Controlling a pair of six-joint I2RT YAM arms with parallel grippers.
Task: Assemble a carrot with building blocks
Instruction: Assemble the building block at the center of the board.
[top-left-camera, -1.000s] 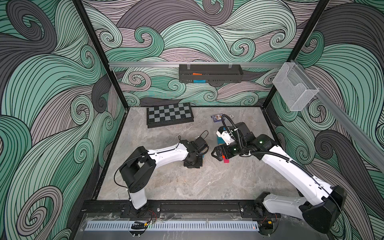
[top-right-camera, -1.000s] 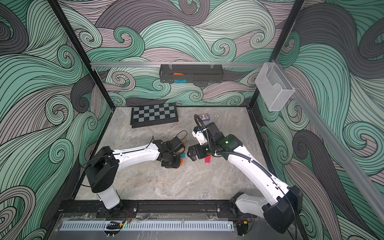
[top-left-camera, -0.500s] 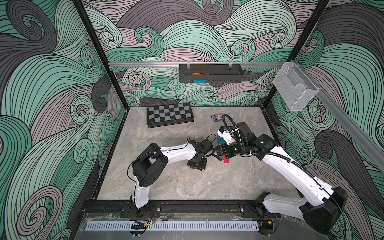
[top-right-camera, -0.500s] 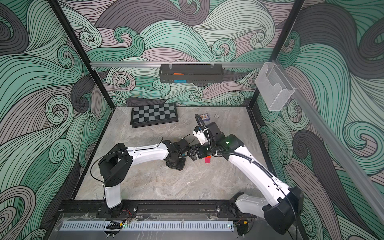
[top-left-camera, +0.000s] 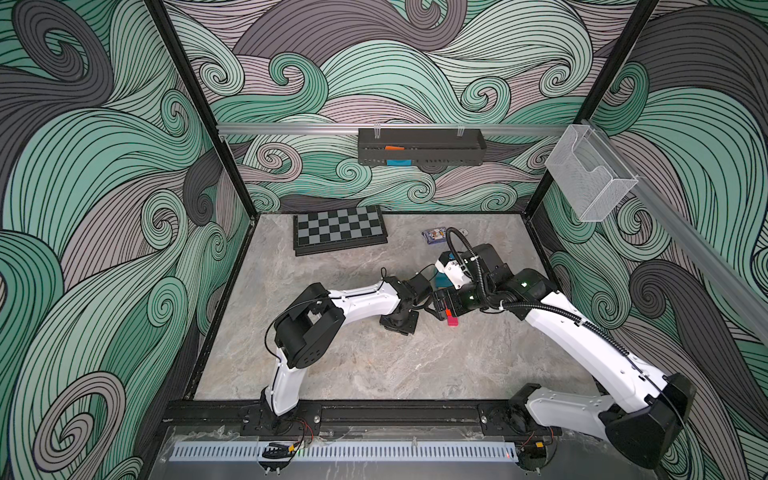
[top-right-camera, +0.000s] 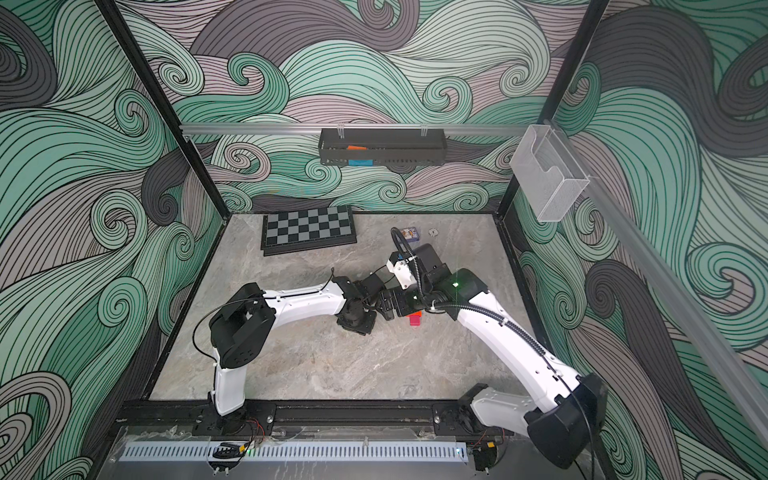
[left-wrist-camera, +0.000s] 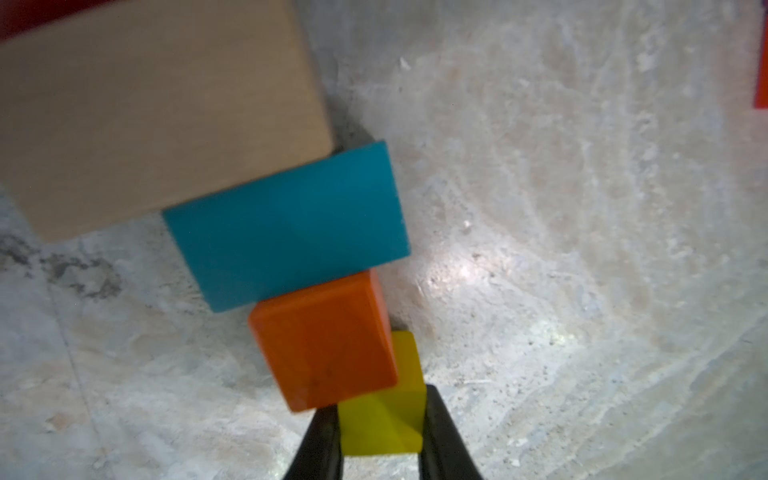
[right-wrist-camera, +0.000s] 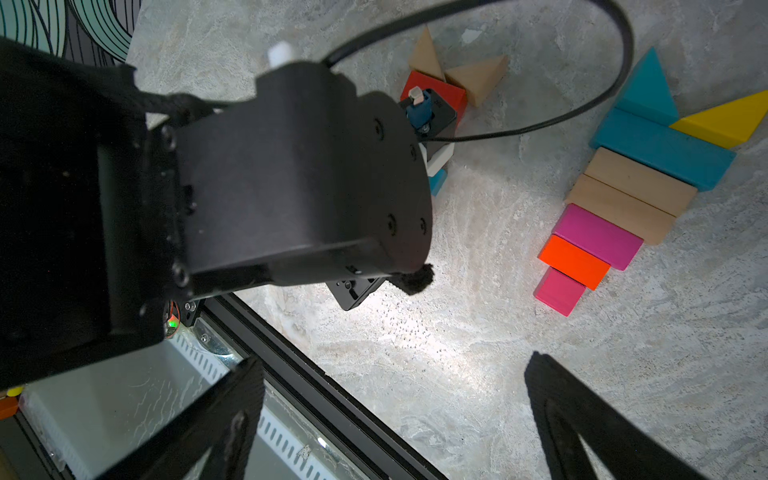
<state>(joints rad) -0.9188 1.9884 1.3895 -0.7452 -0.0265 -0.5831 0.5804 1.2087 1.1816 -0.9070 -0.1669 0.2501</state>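
Note:
My left gripper is shut on a yellow block, low over the table. The block touches an orange cube, which lines up with a teal bar and a tan block. In the right wrist view a stepped row lies flat: pink cube, orange bar, pink bar, two tan bars, teal bar, teal wedge and yellow wedge. My right gripper hangs open and empty beside the left wrist.
Two tan wedges and a red block lie behind the left wrist. A chequered board and a small blue card box sit at the back. A black wall tray and a clear holder hang above.
The left arm's elbow has swung right and its wrist has shifted slightly right toward the right gripper, jaws still shut. The right arm has not moved.

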